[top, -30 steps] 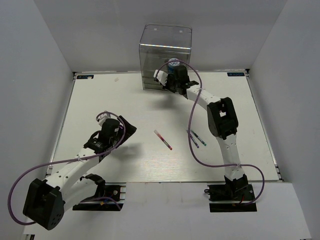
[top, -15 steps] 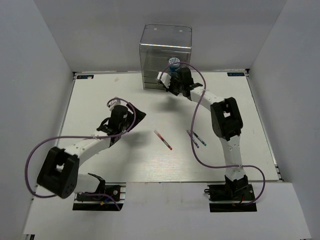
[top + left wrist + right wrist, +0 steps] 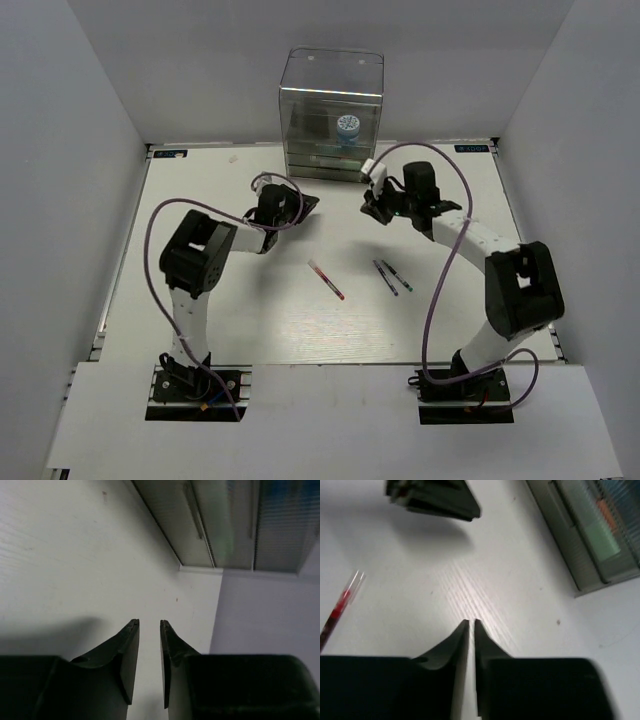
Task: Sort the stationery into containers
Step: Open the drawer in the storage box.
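My right claw (image 3: 471,622) has moved away from the small round blue-and-white jar (image 3: 348,126). A second ago the claw was at the front of the tall clear plastic drawer box (image 3: 331,85) at the far edge of the bench (image 3: 220,300); the jar already sat inside. That claw has pulled back, jaws all but closed on nothing. My left claw (image 3: 149,623) has swung up near the box, jaws a narrow slit apart, empty. I judge the jar sorted. The thin red pen (image 3: 326,280) and two thin dark pens (image 3: 392,277) lie loose mid-bench, to be fetched next.
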Robot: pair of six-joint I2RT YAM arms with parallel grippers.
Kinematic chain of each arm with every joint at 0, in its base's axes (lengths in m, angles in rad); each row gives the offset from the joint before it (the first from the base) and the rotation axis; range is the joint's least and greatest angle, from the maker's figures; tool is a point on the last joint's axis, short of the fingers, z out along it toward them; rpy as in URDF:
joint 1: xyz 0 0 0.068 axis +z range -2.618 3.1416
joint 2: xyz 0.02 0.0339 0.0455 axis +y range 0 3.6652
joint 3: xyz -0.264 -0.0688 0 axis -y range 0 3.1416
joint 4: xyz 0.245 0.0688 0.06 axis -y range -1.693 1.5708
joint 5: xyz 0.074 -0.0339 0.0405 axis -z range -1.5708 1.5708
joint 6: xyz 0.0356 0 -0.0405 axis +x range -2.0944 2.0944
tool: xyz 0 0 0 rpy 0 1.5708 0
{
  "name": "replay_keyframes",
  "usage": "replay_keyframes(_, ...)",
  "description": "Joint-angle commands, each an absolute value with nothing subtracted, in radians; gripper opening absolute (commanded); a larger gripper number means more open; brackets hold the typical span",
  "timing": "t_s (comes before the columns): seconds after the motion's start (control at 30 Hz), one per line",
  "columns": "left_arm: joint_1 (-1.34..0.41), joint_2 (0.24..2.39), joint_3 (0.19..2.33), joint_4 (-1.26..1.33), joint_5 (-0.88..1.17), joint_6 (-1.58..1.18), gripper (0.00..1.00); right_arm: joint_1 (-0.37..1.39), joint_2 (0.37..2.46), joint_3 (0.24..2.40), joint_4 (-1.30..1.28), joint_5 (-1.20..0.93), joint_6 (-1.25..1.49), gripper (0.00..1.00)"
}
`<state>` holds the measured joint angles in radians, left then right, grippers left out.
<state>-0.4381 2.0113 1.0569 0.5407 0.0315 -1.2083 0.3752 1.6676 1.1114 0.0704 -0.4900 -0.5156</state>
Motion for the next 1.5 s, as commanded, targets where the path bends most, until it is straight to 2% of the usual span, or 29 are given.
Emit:
replay_keyframes(0.0, -0.42, 2.133, 1.141, 0.756, 0.052, -1.368, 0.36, 0.35, 1.571, 1.039, 0.068, -0.529, -0.42, 0.19)
replay_keyframes(0.1, -0.42, 2.206, 1.262, 0.727, 0.043, -1.391, 0.43, 0.328, 1.529, 0.986, 0.048, -0.532, -0.396, 0.24)
replay_keyframes(0.13, -0.42, 2.25, 1.294, 0.715, 0.043, -1.391, 0.49, 0.327, 1.502, 0.965, 0.051, -0.531, -0.393, 0.27)
replay_keyframes(0.23, -0.42, 2.31, 1.408, 0.675, 0.043, -1.391, 0.52, 0.311, 1.48, 0.933, 0.051, -0.519, -0.393, 0.28)
replay_keyframes(0.37, -0.42, 2.378, 1.517, 0.637, 0.025, -1.401, 0.54, 0.29, 1.474, 0.919, 0.049, -0.518, -0.382, 0.28)
replay_keyframes(0.7, -0.42, 2.467, 1.634, 0.569, -0.005, -1.419, 0.53, 0.249, 1.479, 0.923, 0.048, -0.531, -0.382, 0.29)
replay_keyframes(0.93, -0.411, 2.497, 1.689, 0.569, -0.044, -1.419, 0.47, 0.244, 1.483, 0.922, 0.037, -0.546, -0.388, 0.29)
replay_keyframes(1.03, -0.411, 2.497, 1.698, 0.569, -0.044, -1.419, 0.41, 0.244, 1.483, 0.914, 0.035, -0.545, -0.391, 0.29)
replay_keyframes(1.23, -0.411, 2.497, 1.651, 0.615, -0.044, -1.419, 0.18, 0.242, 1.488, 0.919, 0.032, -0.552, -0.399, 0.29)
replay_keyframes(1.33, -0.411, 2.479, 1.608, 0.644, -0.025, -1.428, 0.02, 0.244, 1.491, 0.92, 0.028, -0.555, -0.403, 0.29)
replay_keyframes(1.47, -0.411, 2.439, 1.511, 0.69, -0.005, -1.428, 0.0, 0.244, 1.496, 0.92, 0.02, -0.566, -0.403, 0.34)
